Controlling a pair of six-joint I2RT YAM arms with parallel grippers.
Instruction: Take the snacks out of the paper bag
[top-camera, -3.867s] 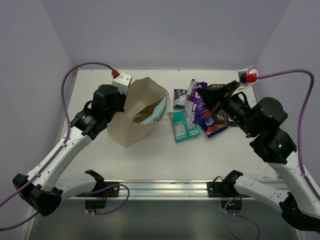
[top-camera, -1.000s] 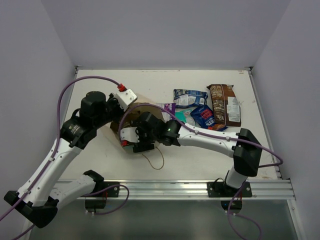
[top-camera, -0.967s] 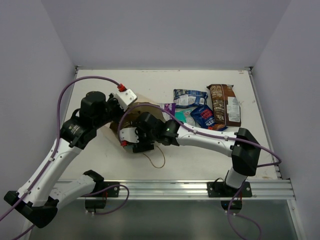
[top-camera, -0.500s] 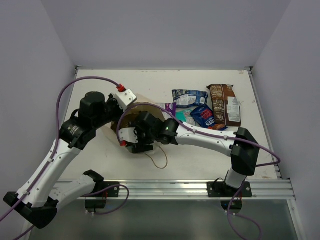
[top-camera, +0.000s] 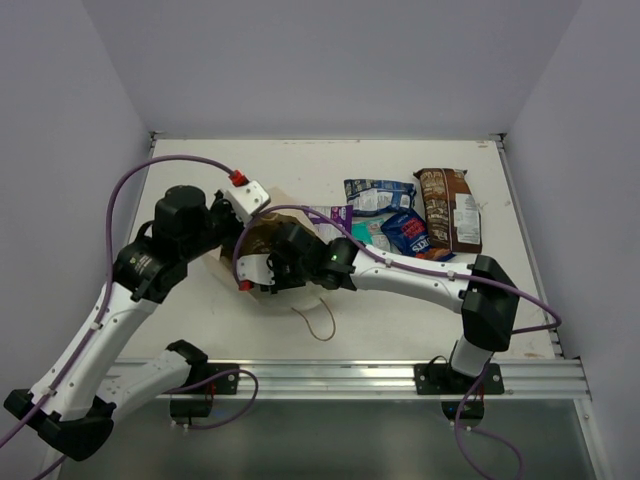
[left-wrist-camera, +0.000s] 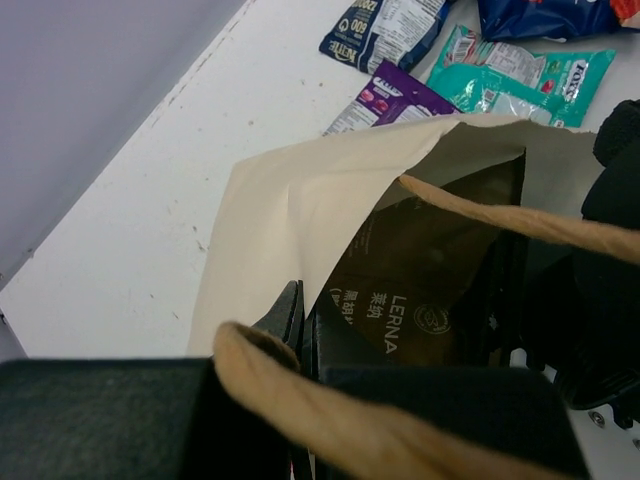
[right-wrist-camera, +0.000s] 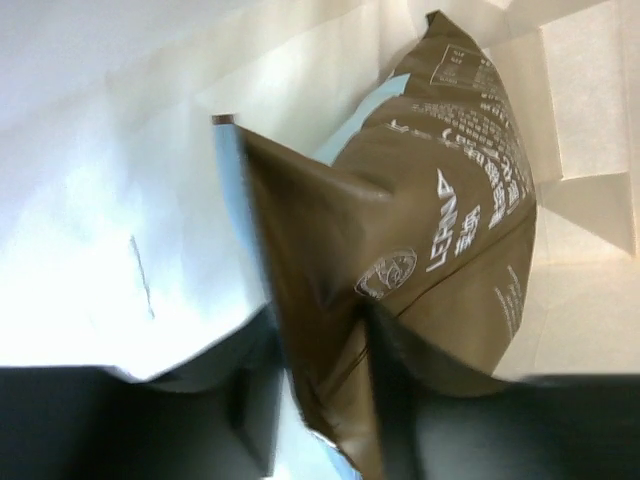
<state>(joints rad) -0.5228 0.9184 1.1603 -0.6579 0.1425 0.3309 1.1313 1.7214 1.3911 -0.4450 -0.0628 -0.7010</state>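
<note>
This looks like a robotics lab test cell. A bare white worktop (top-camera: 300, 160) is boxed in on three sides by plain pale lavender wall panels (top-camera: 330, 60). A silver aluminium mounting rail (top-camera: 330, 375) along its near edge carries two white-and-black robot arms (top-camera: 420, 280) trailing purple cables (top-camera: 150, 166).

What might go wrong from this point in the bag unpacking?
The right gripper pinches only a corner of the brown packet, so the foil may slip free. A twisted handle crosses the mouth of the paper bag; the packet might snag there and tug the bag out of the left gripper, which seems to clamp only its rim.
</note>
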